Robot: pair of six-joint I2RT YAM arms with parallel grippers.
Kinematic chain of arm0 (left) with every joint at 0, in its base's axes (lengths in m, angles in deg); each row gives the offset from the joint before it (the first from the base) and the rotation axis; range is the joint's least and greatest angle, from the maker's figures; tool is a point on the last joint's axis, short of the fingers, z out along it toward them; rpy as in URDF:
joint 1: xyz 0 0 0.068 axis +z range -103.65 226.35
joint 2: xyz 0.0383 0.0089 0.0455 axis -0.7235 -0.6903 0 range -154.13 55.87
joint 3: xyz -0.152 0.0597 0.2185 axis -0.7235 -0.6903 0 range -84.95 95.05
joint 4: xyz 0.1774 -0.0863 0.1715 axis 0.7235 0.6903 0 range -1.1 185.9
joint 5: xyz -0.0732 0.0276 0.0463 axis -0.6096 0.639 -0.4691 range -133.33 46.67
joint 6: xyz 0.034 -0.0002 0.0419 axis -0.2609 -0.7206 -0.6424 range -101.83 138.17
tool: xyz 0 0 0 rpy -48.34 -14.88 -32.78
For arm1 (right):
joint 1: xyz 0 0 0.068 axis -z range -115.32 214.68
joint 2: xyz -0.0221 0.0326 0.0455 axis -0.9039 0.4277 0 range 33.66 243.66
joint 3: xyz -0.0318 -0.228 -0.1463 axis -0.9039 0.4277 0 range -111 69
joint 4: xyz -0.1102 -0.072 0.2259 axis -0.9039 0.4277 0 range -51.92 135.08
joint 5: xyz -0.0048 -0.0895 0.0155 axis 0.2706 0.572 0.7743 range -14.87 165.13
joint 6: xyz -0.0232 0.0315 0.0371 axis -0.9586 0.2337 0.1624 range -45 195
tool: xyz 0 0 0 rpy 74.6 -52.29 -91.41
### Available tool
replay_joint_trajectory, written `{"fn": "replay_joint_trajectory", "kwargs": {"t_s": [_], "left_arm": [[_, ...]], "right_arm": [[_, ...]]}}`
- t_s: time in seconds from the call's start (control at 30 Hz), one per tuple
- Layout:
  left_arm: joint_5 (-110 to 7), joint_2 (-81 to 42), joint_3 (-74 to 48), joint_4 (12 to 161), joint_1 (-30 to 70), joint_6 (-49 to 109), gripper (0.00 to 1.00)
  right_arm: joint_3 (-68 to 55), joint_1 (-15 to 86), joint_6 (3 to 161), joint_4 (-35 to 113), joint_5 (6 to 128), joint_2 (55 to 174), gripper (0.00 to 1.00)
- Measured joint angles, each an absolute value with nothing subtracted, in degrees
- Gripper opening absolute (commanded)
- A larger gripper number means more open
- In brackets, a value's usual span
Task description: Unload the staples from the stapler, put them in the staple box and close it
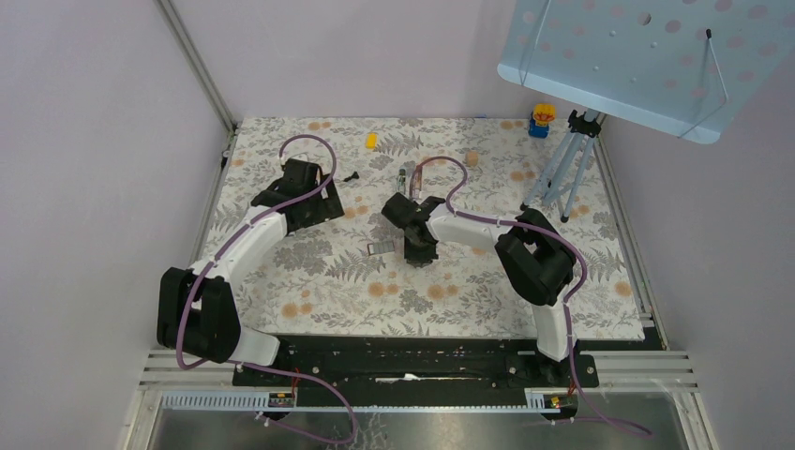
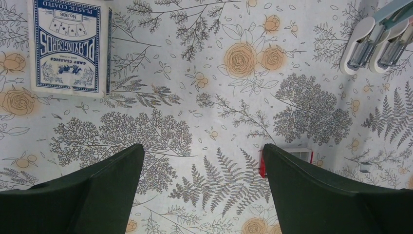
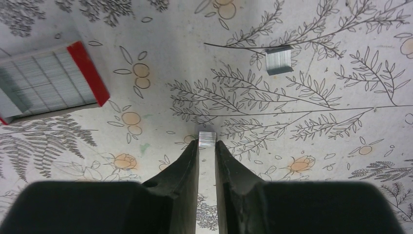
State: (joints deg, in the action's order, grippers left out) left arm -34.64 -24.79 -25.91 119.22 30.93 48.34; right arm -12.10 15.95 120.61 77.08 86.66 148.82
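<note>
R gripper (image 3: 207, 145) sits near table centre, fingers narrow, pinching a short staple strip (image 3: 207, 138) at the tips. Second strip (image 3: 278, 60) lies loose on the cloth nearby. Staple box (image 3: 48, 85) w/ red edge is apart from both. Stapler (image 2: 375, 41) lies open twd the far edge, approx mid-width. L gripper (image 2: 202, 151) is spread wide, holding nothing. Card box (image 2: 68, 46) lies ahead of it.

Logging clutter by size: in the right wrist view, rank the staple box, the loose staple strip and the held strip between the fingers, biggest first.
1. staple box, clearly largest.
2. loose staple strip.
3. held strip; camera distance may differ, so two versus three is unsure.
</note>
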Motion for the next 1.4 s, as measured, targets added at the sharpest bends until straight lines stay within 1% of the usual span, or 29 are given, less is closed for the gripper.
{"fn": "replay_joint_trajectory", "kwargs": {"t_s": [0.23, 0.67, 1.13, 1.4], "left_arm": [[-35.38, -24.66, -26.30, 119.07, 32.28, 48.34, 0.99], [-36.72, -22.10, -27.59, 118.22, 36.00, 48.36, 0.99], [-37.33, -21.58, -28.38, 117.83, 37.29, 48.38, 0.99], [-37.77, -21.45, -28.38, 117.78, 37.70, 48.38, 0.99]], "right_arm": [[-15.59, 15.93, 119.19, 77.65, 87.11, 149.21, 0.22], [-25.21, 15.93, 116.45, 79.38, 87.86, 152.38, 0.22], [-31.64, 15.71, 113.39, 77.82, 83.38, 159.07, 0.22], [-33.56, 15.62, 112.39, 76.82, 81.98, 160.31, 0.23]]}}
